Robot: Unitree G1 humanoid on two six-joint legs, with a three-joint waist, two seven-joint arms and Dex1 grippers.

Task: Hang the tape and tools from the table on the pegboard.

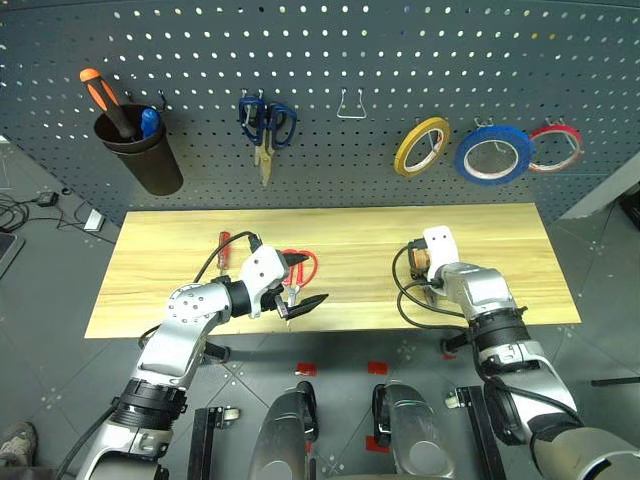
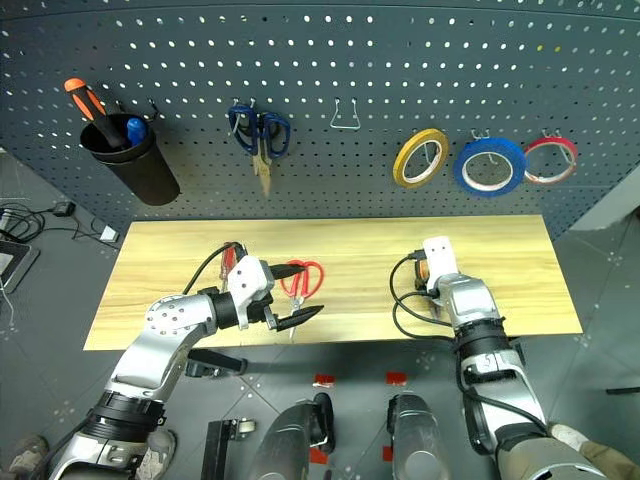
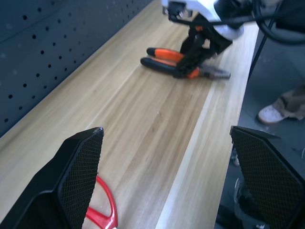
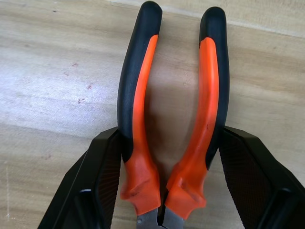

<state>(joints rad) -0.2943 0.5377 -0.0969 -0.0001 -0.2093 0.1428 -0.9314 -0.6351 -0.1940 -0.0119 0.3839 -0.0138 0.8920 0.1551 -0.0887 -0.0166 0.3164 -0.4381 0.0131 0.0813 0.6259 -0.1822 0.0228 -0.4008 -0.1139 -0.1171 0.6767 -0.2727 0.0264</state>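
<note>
Orange-and-black-handled pliers (image 4: 174, 119) lie flat on the light wood-grain tabletop (image 1: 520, 260) toward its right side, and the right end effector (image 4: 167, 191) straddles them near the joint, one black finger pressed against the outside of each handle. The left end effector (image 1: 303, 288) hovers over the front edge of the tabletop with its fingers spread wide and nothing between them. Just beside it lie the red-handled scissors (image 1: 303, 266), and the slim red-handled screwdriver (image 1: 223, 247) rests a little farther left. On the dark grey perforated pegboard (image 1: 350, 50) the blue ring of tape (image 1: 493, 154) already hangs between a yellow tape roll (image 1: 421, 146) and a thin red-rimmed roll (image 1: 556, 146). Dark-blue-handled scissors (image 1: 265, 125) hang further left, near a black cup (image 1: 140, 150) holding an orange-handled screwdriver (image 1: 108, 100).
</note>
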